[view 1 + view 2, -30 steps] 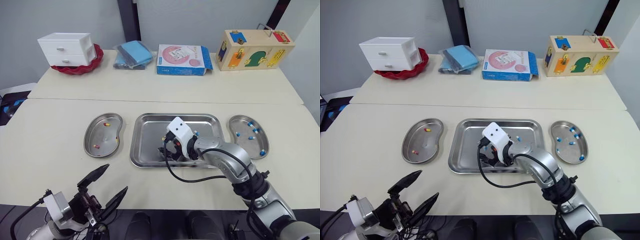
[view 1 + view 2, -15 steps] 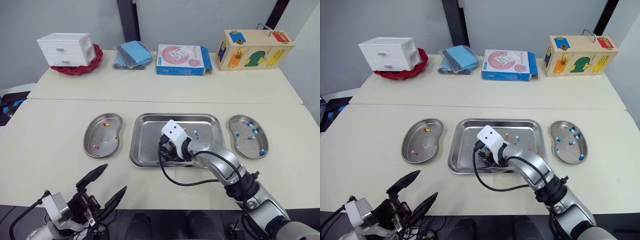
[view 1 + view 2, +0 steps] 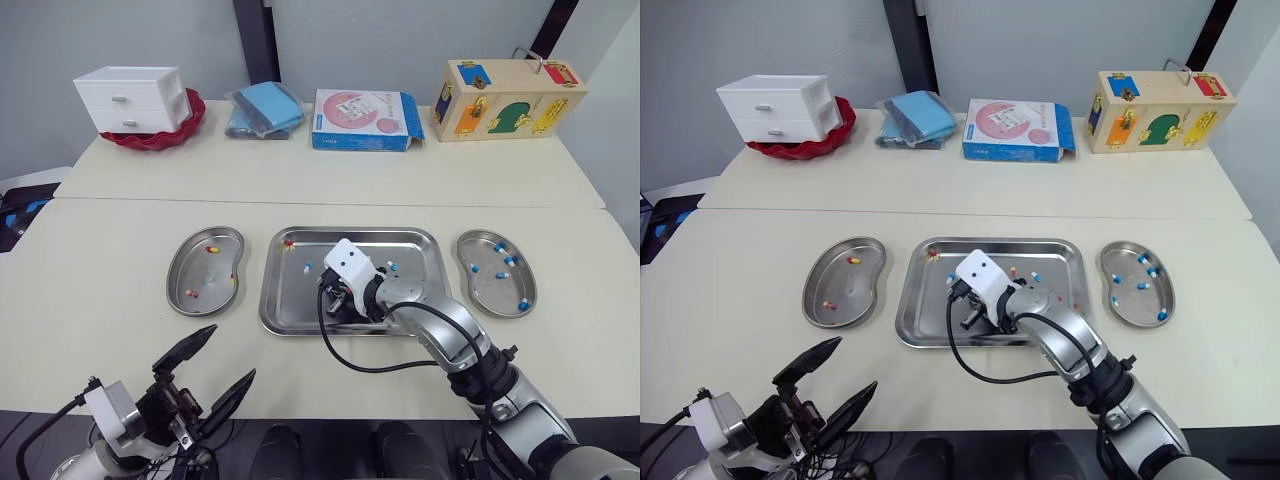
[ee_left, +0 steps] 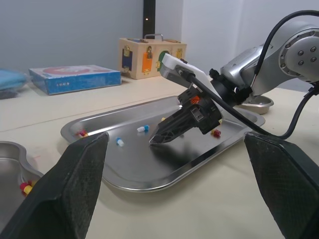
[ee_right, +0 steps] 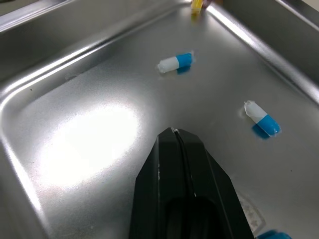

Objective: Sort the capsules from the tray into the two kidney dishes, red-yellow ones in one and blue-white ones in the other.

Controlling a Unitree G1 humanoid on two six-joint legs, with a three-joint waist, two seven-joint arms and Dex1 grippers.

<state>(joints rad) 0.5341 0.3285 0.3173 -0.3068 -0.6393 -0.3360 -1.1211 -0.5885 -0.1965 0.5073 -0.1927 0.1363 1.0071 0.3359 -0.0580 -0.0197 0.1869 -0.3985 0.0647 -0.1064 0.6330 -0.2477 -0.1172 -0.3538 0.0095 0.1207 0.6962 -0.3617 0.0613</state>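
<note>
The steel tray (image 3: 288, 303) lies mid-table. My right gripper (image 5: 172, 131) reaches into it, tips down at the tray floor, shut with nothing between its fingers. Two blue-white capsules (image 5: 175, 61) (image 5: 261, 118) lie just beyond the tips. A red-yellow capsule (image 3: 288, 242) sits in the tray's far left corner, and more capsules (image 3: 1036, 277) lie to the gripper's right. The left kidney dish (image 3: 207, 272) holds red-yellow capsules (image 3: 212, 248). The right kidney dish (image 3: 490, 292) holds blue-white ones (image 3: 503, 260). My left gripper (image 3: 213, 369) hovers open off the table's near edge.
Along the table's far side stand a white drawer box (image 3: 135, 98) on a red dish, a blue packet (image 3: 266, 108), a blue-pink carton (image 3: 366, 119) and a wooden lock box (image 3: 508, 97). Bare tabletop surrounds the tray and dishes.
My right gripper went from open to shut inside the tray and drew back slightly. A red-yellow and a blue-white capsule now show in the tray's left part. The left arm stayed put.
</note>
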